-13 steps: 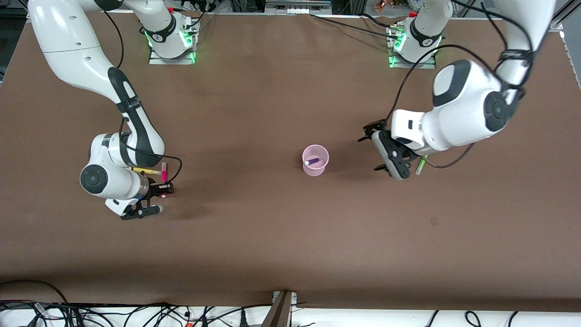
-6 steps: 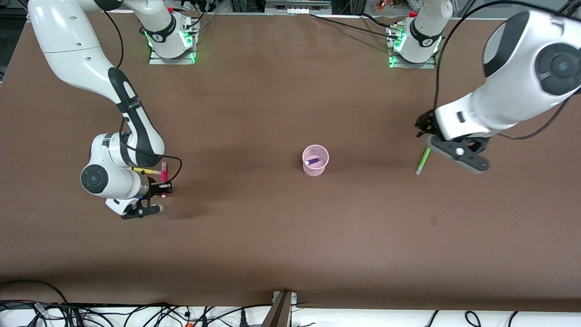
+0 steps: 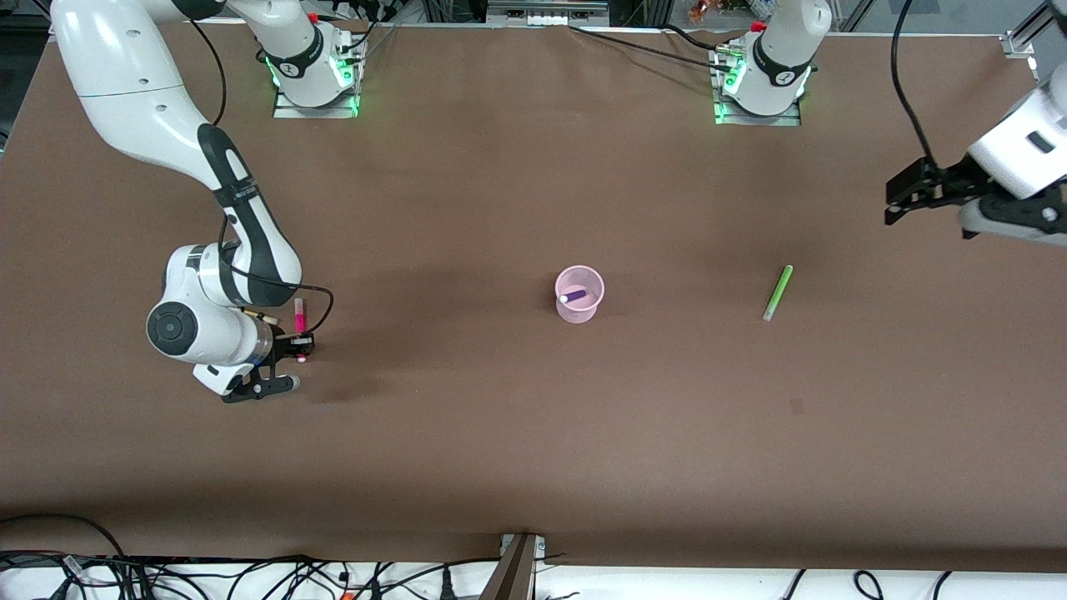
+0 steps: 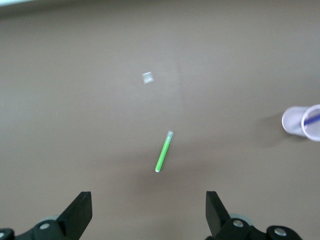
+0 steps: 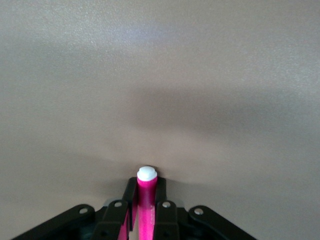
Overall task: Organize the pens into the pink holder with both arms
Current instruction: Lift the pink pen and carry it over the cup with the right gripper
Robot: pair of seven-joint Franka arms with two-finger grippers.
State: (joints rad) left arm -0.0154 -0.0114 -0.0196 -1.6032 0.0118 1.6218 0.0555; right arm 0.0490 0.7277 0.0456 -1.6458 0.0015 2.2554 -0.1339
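Note:
The pink holder (image 3: 579, 293) stands mid-table with the purple pen (image 3: 575, 295) leaning inside it. A light green pen (image 3: 777, 293) lies flat on the table toward the left arm's end. My left gripper (image 3: 929, 212) hangs open and empty over that end; its wrist view shows the green pen (image 4: 164, 151) and the holder (image 4: 302, 121) ahead of its spread fingers (image 4: 80, 212). At the right arm's end my right gripper (image 3: 300, 350) is low at the table, shut on the magenta pen (image 5: 146, 200). Only a sliver of the yellow pen (image 3: 265, 316) shows under that wrist.
The brown table (image 3: 533, 450) is bare apart from these things. A small pale speck (image 4: 147, 77) lies on it past the green pen. Both arm bases (image 3: 315, 75) stand along the edge farthest from the front camera; cables run along the nearest edge.
The left arm has swung up and away from beside the holder toward its end of the table, uncovering the green pen. The right gripper has closed on the magenta pen.

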